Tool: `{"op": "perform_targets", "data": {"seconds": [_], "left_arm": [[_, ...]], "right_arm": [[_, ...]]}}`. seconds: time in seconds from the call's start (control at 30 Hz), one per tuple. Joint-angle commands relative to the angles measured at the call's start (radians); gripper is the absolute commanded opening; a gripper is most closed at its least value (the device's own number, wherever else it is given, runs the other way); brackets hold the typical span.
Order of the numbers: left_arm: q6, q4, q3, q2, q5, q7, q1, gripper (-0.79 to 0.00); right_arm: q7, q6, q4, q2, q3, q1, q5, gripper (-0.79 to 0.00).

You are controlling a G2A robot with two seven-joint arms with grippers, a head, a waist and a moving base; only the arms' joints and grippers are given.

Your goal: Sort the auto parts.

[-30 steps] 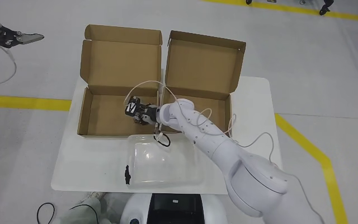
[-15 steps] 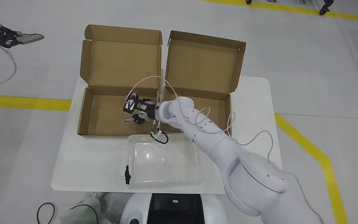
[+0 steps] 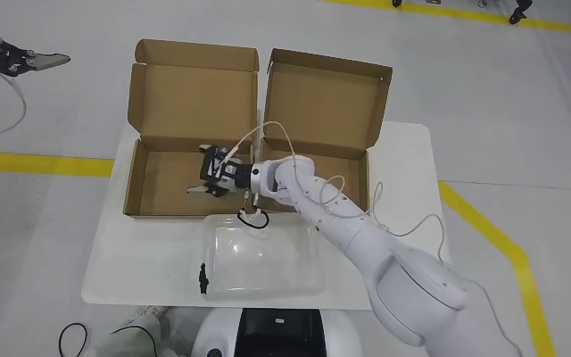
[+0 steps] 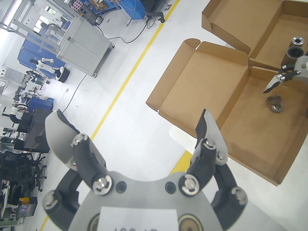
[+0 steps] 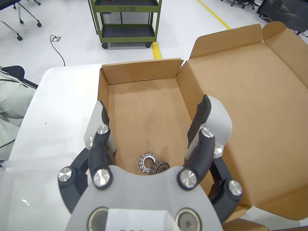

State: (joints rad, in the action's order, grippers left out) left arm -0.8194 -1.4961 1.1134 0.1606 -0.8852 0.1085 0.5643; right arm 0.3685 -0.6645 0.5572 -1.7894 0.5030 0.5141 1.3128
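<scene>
Right gripper (image 5: 154,111): fingers released, grasping nothing, above the open cardboard box (image 5: 144,102). Two bearings (image 5: 152,163) lie side by side on its floor at lower centre, partly hidden by the wrist plate (plate label (image 5: 137,220) cut off, unreadable). Left gripper (image 4: 131,121): fingers released, out over the floor.

Matt brown cardboard is seen on the left box (image 3: 161,183) and the right box (image 3: 330,116), and the left box's floor is shown dull, fibrous and faintly scuffed. Two bearings (image 5: 151,163) are picked out in bare metal, bright and glossy along the rims. The table (image 3: 401,178) is finished in smooth white. A clear plastic tray (image 3: 259,259) is made out, thin and glossy, with reflections caught across it. On the right gripper (image 5: 154,106), smooth white plastic shells are lined with rough black rubbery pads (image 5: 199,118), and polished metal screws (image 5: 103,177) are set around a matt grey plate (image 5: 144,193). The same finish is carried by the left gripper (image 4: 131,116).
</scene>
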Motion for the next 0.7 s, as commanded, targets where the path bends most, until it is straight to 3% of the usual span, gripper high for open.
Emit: {"op": "perform_targets", "data": {"seconds": [0.0,0.1,0.37,0.67], "left_arm": [[0.0,0.0,0.0,0.0,0.0,0.0,0.0,0.0],[0.0,0.0,0.0,0.0,0.0,0.0,0.0,0.0],[0.0,0.0,0.0,0.0,0.0,0.0,0.0,0.0],[0.0,0.0,0.0,0.0,0.0,0.0,0.0,0.0]], "right_arm": [[0.003,0.004,0.025,0.023,0.024,0.02,0.005,-0.074],[0.009,0.005,0.074,0.061,0.063,0.059,0.017,-0.006],[0.004,0.004,0.279,0.181,0.203,0.208,0.09,0.0],[-0.105,-0.047,0.696,0.333,0.484,0.527,0.184,0.0]]}}
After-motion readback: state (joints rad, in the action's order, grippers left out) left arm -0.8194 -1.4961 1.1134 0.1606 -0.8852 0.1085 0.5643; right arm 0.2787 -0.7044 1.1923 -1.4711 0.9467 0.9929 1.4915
